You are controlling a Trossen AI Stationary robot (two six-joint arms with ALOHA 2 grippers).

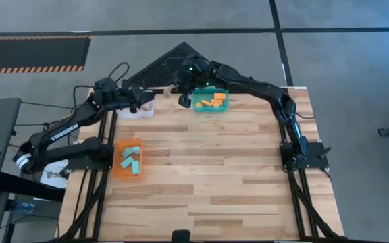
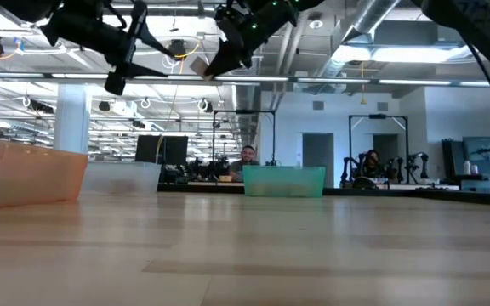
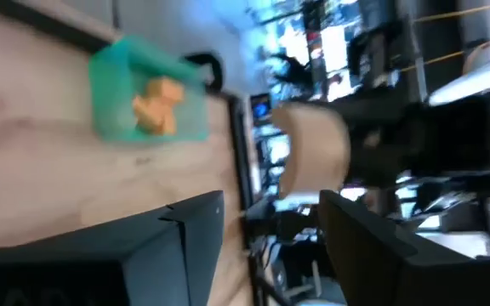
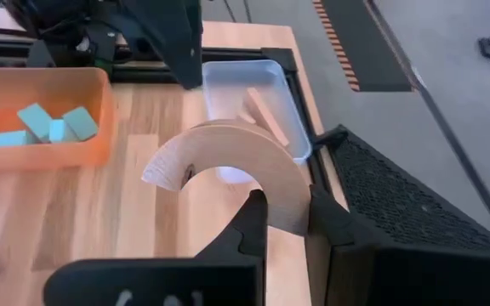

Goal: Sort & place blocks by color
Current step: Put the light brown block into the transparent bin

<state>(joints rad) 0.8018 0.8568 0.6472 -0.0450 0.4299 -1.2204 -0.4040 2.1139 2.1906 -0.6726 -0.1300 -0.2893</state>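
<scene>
Butcher-block table (image 1: pixel 201 175): arch-shaped tan wood block (image 4: pixel 228 166) is pinched by right gripper (image 4: pixel 283 223), clear bin (image 4: pixel 258 98) ahead and below. Left gripper (image 1: pixel 142 99), fingers parted, held empty over it. Collision or off-rim drop risked at release.

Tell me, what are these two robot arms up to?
They are sorting wooden pieces into bins by colour. The right gripper holds a plain arch-shaped block in the air near the clear bin, which already has tan blocks in it. The left gripper hovers by that bin, holding nothing. Teal blocks lie in the orange bin, orange blocks in the teal bin.
</scene>
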